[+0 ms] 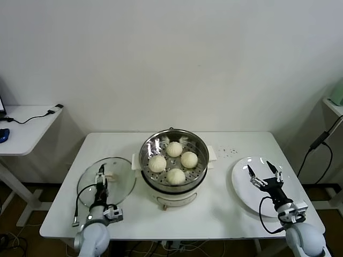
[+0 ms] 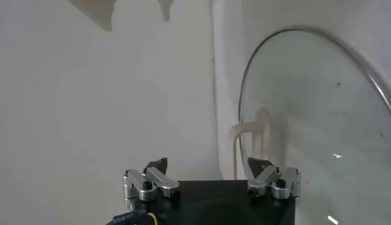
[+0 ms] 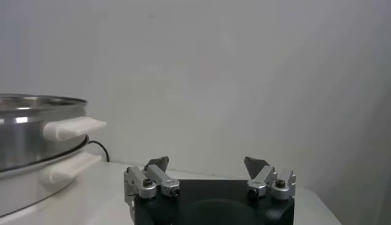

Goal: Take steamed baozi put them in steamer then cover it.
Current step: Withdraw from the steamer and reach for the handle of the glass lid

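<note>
1. Head view: the steamer [image 1: 174, 165] stands in the middle of the white table [image 1: 225, 214], a shiny steel pot on a white base with side handles.
2. Head view: four steamed baozi [image 1: 173, 162] lie inside it on the perforated floor, close together in a diamond, one toward the wall, one toward the robot, one to each side.
3. Head view: the cover [image 1: 115, 176], clear glass with a metal rim, lies flat on the table to the left of the steamer, just beside it; the steamer is uncovered.
4. Head view: the left gripper [image 1: 100, 178] hangs over the cover's near part, at its pale handle, fingers spread and holding nothing.
5. Head view: a white plate [image 1: 244, 187] lies on the table to the right of the steamer, apart from it. The right gripper [image 1: 263, 172] is above the plate, fingers wide apart and empty.
6. Left wrist view: the left gripper [image 2: 211, 165] stands released, its two fingertips well apart, with the cover [image 2: 317, 116] and its pale handle [image 2: 249, 142] just ahead of it.
7. Right wrist view: the right gripper [image 3: 208, 164] is also spread wide with nothing between its fingertips. The steamer [image 3: 30, 134] shows at one side with its white side handles [image 3: 70, 127]; the baozi cannot be seen from here.
</note>
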{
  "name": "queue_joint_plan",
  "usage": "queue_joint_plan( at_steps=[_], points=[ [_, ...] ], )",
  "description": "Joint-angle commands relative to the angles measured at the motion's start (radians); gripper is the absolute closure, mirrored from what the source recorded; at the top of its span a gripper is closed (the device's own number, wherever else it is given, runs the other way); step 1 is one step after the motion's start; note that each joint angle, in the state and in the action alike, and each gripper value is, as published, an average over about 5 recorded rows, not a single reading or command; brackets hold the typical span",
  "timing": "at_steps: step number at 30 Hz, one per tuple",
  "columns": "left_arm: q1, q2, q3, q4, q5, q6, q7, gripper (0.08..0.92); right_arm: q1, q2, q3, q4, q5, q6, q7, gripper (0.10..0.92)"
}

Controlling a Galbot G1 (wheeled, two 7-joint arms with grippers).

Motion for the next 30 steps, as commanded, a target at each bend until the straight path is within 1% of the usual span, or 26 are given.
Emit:
queue_joint_plan(
  at_steps=[1,7,14,17,21,30],
  points=[
    [-0.103,0.003,0.002,0.126,-0.056,0.022,-0.038,0.177,-0.013,0.016,0.01,-0.013,-0.04,0.012,-0.012,0.203],
    [-0.129,0.021,-0.001,0.149,-0.069,0.017,-0.045,0.177,-0.012,0.02,0.011,-0.022,-0.045,0.015,-0.018,0.203],
    [-0.144,0.022,0.006,0.172,-0.086,0.005,-0.058,0.177,-0.007,0.031,0.012,-0.035,-0.048,0.019,-0.02,0.203],
    [-0.144,0.026,0.008,0.171,-0.094,-0.004,-0.053,0.204,-0.006,0.039,0.011,-0.04,-0.051,0.02,-0.023,0.203],
    [-0.142,0.033,0.006,0.171,-0.11,-0.01,-0.044,0.304,-0.003,0.048,0.009,-0.049,-0.058,0.024,-0.025,0.203],
    [-0.137,0.036,0.001,0.169,-0.125,-0.034,-0.04,0.564,0.006,0.061,0.007,-0.063,-0.07,0.029,-0.027,0.203]
  ],
)
